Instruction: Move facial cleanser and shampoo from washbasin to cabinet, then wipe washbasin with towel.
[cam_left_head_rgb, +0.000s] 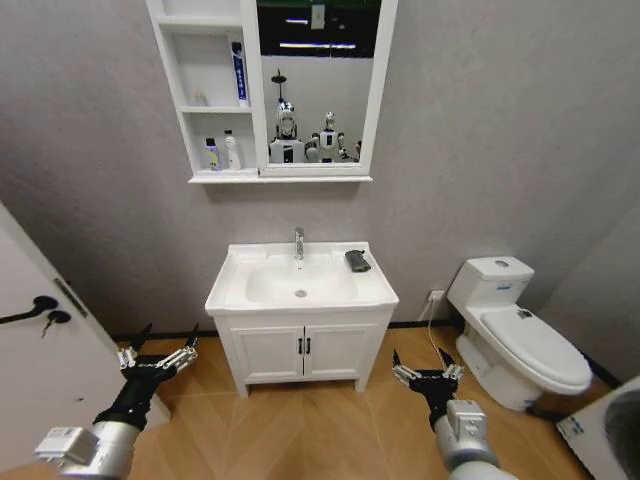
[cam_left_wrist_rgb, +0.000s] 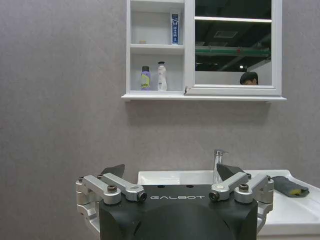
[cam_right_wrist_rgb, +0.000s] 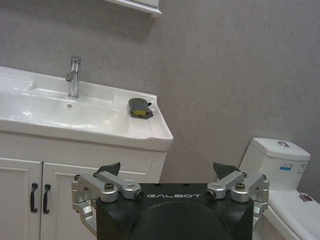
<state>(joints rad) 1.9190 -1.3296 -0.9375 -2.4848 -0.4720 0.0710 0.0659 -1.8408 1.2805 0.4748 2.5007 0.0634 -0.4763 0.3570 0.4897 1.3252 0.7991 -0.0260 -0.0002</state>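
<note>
White two-door vanity (cam_left_head_rgb: 302, 350) with black handles (cam_left_head_rgb: 303, 346) stands on the wood floor (cam_left_head_rgb: 320, 425) against the grey wall (cam_left_head_rgb: 480, 130); use it as the landmark. Right of the vanity: a wall socket (cam_left_head_rgb: 436, 296) low on the wall with a cable hanging from it, then a white toilet (cam_left_head_rgb: 515, 330), lid down, and further right at the floor edge a white appliance corner (cam_left_head_rgb: 605, 430). Left of the vanity: a white door (cam_left_head_rgb: 40, 360) with a black lever handle (cam_left_head_rgb: 30, 309).
</note>
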